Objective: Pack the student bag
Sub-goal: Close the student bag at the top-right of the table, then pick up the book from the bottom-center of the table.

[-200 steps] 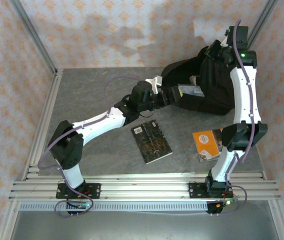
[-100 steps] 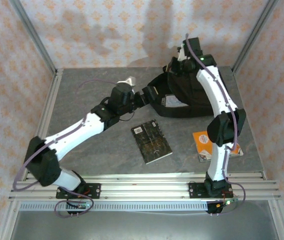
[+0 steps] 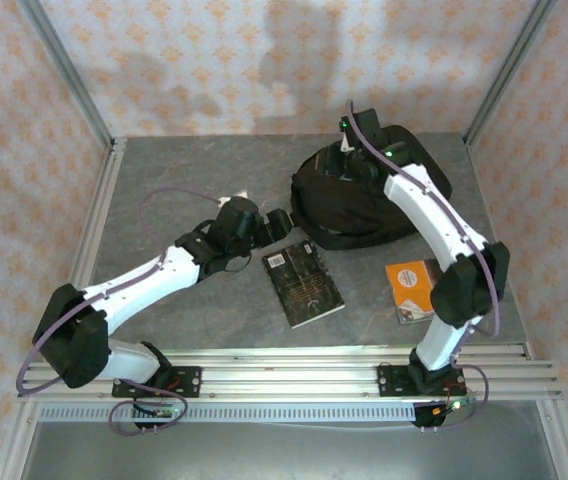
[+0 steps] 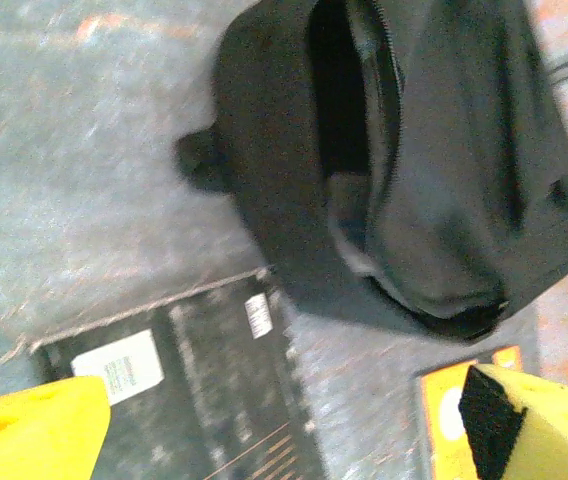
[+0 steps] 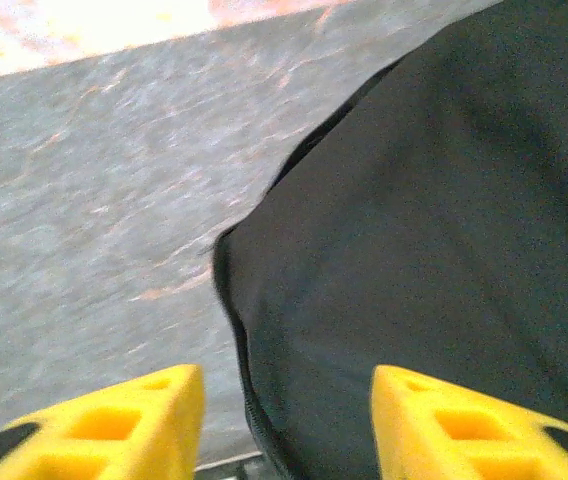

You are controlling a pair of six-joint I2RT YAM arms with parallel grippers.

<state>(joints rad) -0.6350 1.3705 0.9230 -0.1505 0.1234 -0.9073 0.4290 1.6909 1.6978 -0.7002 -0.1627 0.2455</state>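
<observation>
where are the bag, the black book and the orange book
bag (image 3: 332, 205): top view, middle of its fabric
black book (image 3: 304, 285): top view, middle of cover
orange book (image 3: 409, 288): top view, middle of cover

I see peach floral-patterned wallpaper walls (image 3: 214, 50) enclosing a grey marbled tabletop (image 3: 164, 170), with silver aluminium rails (image 3: 284, 372) along its near edge.

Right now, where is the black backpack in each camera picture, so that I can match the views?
Top external: the black backpack lies far and right of centre, just beyond the black book.
Left wrist: upper right, its opening toward the camera; the book lies lower left.
Right wrist: it covers the right side.
Shared landmark: the grey table beneath it.
</observation>
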